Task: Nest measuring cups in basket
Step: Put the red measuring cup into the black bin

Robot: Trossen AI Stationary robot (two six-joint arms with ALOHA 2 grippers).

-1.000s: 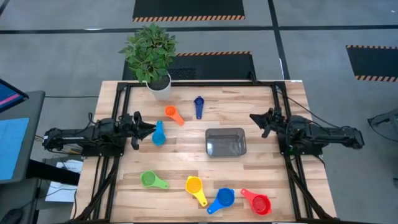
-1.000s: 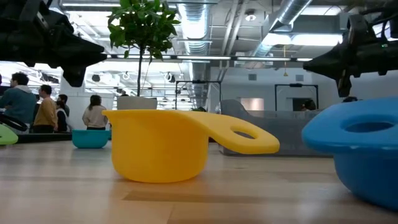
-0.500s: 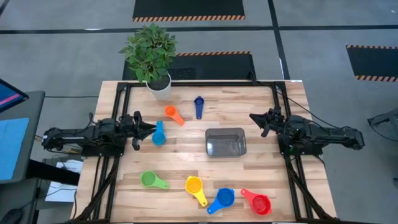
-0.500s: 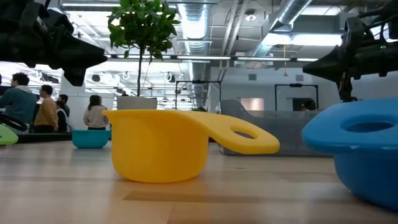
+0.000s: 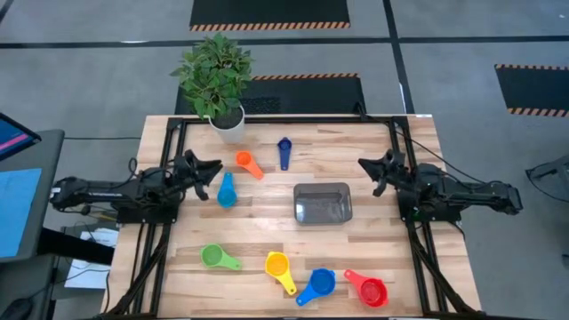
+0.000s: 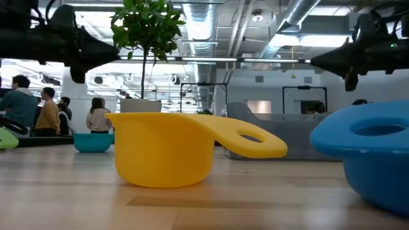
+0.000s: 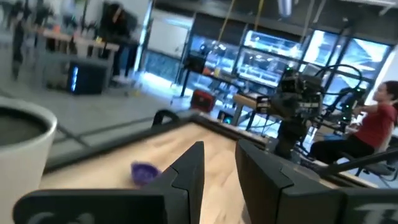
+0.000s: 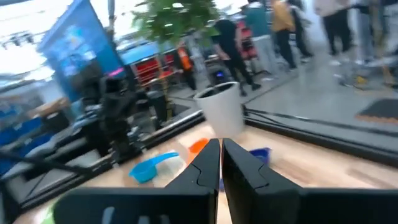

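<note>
Seven measuring cups lie scattered on the wooden table: orange (image 5: pixel 247 163), dark blue (image 5: pixel 284 151), light blue (image 5: pixel 227 190), green (image 5: pixel 213 257), yellow (image 5: pixel 278 267), blue (image 5: pixel 318 284) and red (image 5: pixel 369 290). The dark grey basket (image 5: pixel 323 203) stands right of centre with nothing in it. My left gripper (image 5: pixel 216 169) hovers open at the left edge, above and beside the light blue cup. My right gripper (image 5: pixel 361 165) hovers at the right edge, far-right of the basket, its fingers (image 8: pixel 211 155) almost together. Both hold nothing.
A white pot with a green plant (image 5: pixel 228 124) stands at the table's far left edge. Black frame rails (image 5: pixel 284 119) run along the far edge and both sides. Bare wood lies between the basket and the cups by the near edge. People sit beyond the table.
My left gripper has risen a little and swung toward the table's far edge, tipping up and away from the light blue cup. My right gripper has tipped up slightly, its fingers rising a little. No cup has moved.
</note>
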